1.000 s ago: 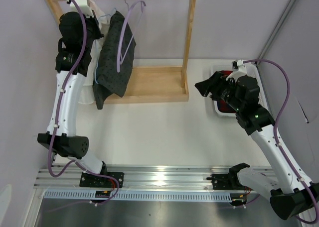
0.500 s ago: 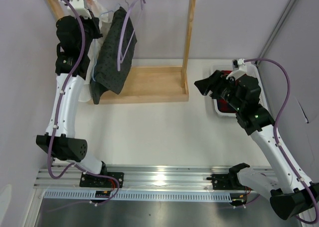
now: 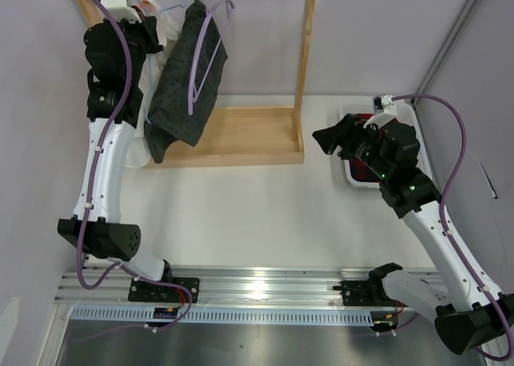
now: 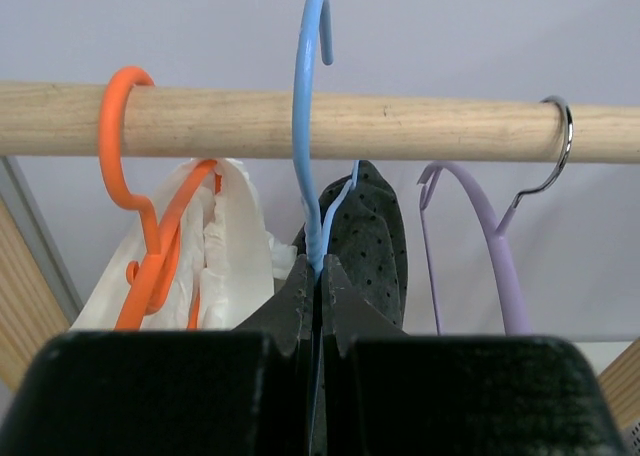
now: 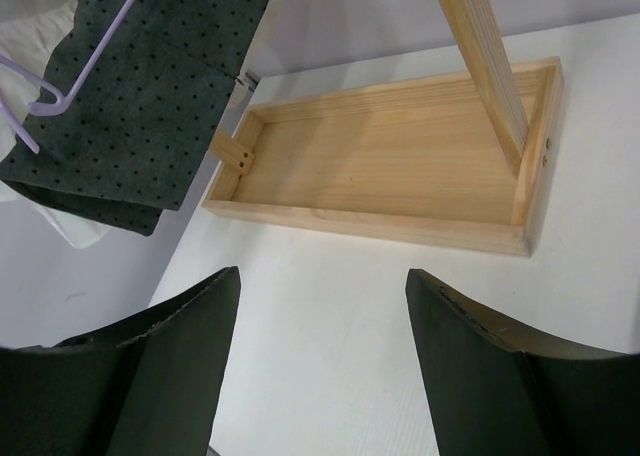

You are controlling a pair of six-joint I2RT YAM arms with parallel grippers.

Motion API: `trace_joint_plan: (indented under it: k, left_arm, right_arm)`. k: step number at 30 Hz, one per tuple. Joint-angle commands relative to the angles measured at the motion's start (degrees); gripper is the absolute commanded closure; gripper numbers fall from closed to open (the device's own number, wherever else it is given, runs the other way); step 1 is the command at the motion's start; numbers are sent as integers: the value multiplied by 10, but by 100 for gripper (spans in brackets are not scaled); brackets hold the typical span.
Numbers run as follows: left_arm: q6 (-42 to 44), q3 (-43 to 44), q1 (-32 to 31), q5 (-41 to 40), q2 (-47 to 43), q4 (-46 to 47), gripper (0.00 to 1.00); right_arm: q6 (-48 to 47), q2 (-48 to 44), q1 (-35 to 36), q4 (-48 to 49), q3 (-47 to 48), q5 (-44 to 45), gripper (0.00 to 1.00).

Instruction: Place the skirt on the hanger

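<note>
left gripper (image 4: 320, 276): jaws clamped on the neck of the hanger (image 4: 303, 126), just below the rail (image 4: 420, 126)
hanger: light-blue wire. In the left wrist view its shank crosses the rail and the hook's curve and tip stand above the rail's top edge, not seated on it
skirt (image 3: 185, 77): draped on the hanger, hanging below the rail as a dark dotted fold. Lower edge is above the rack base (image 3: 241, 133) under the rail
orange hanger (image 4: 130, 196): hooked over the rail, to the left of the blue one in the left wrist view, carrying a white garment (image 4: 235, 246)
lilac hanger (image 4: 495, 246): metal hook over the rail, on the skirt's other side, with nothing on it
right gripper (image 5: 320, 286): jaws wide apart, holding nothing, well away from the rail, facing the rack base
white bin (image 3: 357, 181): far from the rail, behind the right arm, red item inside
</note>
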Motion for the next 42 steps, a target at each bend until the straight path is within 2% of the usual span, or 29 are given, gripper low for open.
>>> trace_joint_plan:
  k: [1,9,17,23,27,31,34,42]
  left_arm:
    - [-19,49,6,11,10,74,100]
    - [-23,111,5,8,70,50,100]
    - [-26,100,5,13,94,37,100]
    - [-30,51,5,18,66,48,98]
    - [-30,37,5,23,45,44,82]
    - [-29,-1,5,25,11,62,60]
    - [-26,-15,5,32,-9,64,53]
    - [-37,-46,5,59,-60,58,46]
  right_arm:
    - [-13,-2,-3,30,-1,-8,26]
    - [-15,1,-5,26,-2,-8,26]
    - [-13,2,-5,24,-2,-7,26]
    - [-11,-1,-5,22,-5,-4,27]
    - [-8,-3,-5,22,-8,-2,27]
    - [-8,-5,-6,20,-13,-2,27]
    - [-6,-6,-5,20,-14,0,27]
    - [-1,-8,-4,21,-19,3,26]
